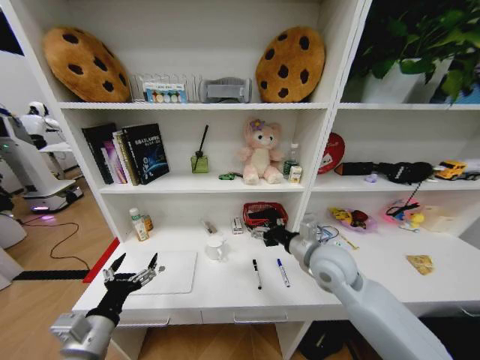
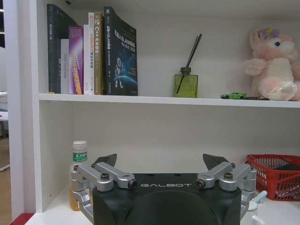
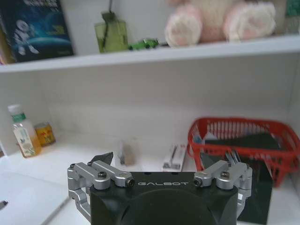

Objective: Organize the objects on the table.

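The white table (image 1: pixel 360 279) carries a silver laptop (image 1: pixel 171 271) at front left, two pens (image 1: pixel 257 274) (image 1: pixel 283 272) in the middle, a white cup (image 1: pixel 216 246), a green-labelled bottle (image 1: pixel 138 225) (image 2: pixel 79 158) (image 3: pixel 20 134) and a flat yellowish piece (image 1: pixel 420 263) at right. On the shelf above sits a tiny green toy car (image 1: pixel 226 177) (image 2: pixel 233 95) (image 3: pixel 144 44). My left gripper (image 1: pixel 136 263) (image 2: pixel 160 161) hovers open over the laptop's left edge. Open and holding nothing, my right gripper (image 1: pixel 263 234) (image 3: pixel 168 159) faces the red basket (image 1: pixel 264 214) (image 3: pixel 243 140).
A pink plush bear (image 1: pixel 260 152), books (image 1: pixel 127 154) and a reed diffuser (image 1: pixel 199 160) stand on the shelf. Cookie cushions (image 1: pixel 82 64) lie higher up. A small orange jar (image 1: pixel 148 222) stands by the bottle. Toys (image 1: pixel 352 219) lie at back right.
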You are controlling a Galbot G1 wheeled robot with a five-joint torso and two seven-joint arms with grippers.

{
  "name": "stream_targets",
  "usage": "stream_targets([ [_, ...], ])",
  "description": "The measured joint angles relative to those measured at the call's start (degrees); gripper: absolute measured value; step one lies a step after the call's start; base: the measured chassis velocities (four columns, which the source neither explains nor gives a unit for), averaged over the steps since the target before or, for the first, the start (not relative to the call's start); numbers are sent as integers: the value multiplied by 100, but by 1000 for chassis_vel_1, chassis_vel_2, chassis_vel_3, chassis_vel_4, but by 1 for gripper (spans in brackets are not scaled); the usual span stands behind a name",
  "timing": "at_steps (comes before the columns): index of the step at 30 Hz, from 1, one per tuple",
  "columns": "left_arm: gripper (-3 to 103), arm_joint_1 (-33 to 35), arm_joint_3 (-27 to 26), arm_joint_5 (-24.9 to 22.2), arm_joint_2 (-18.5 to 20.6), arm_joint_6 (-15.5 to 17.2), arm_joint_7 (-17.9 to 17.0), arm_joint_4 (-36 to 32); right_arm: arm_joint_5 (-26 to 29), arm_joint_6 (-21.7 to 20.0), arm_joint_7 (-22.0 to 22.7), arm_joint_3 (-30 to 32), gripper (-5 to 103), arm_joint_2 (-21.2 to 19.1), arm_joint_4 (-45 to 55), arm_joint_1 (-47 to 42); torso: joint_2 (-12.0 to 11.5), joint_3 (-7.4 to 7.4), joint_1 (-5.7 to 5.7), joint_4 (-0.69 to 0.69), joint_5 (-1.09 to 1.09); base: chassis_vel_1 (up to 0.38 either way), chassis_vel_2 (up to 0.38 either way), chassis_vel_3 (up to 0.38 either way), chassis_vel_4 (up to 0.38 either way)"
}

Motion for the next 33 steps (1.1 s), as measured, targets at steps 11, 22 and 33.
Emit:
stream_targets([
  [11, 100, 0, 0, 0, 0, 0, 1, 0, -1151, 301, 448, -284, 100, 1036, -1415, -680, 0, 1, 0, -1, 2, 0, 0, 0, 0],
  [22, 100, 0, 0, 0, 0, 0, 1, 0, -1580, 608, 250, -474, 100, 1639, -2145, -365, -1, 1, 1, -1, -2, 0, 0, 0, 0],
  [33, 100, 0, 0, 0, 0, 0, 1, 0, -1447, 404, 458, -606, 93, 1505, -2216, -281, -1, 1, 1, -1, -1, 0, 0, 0, 0],
])
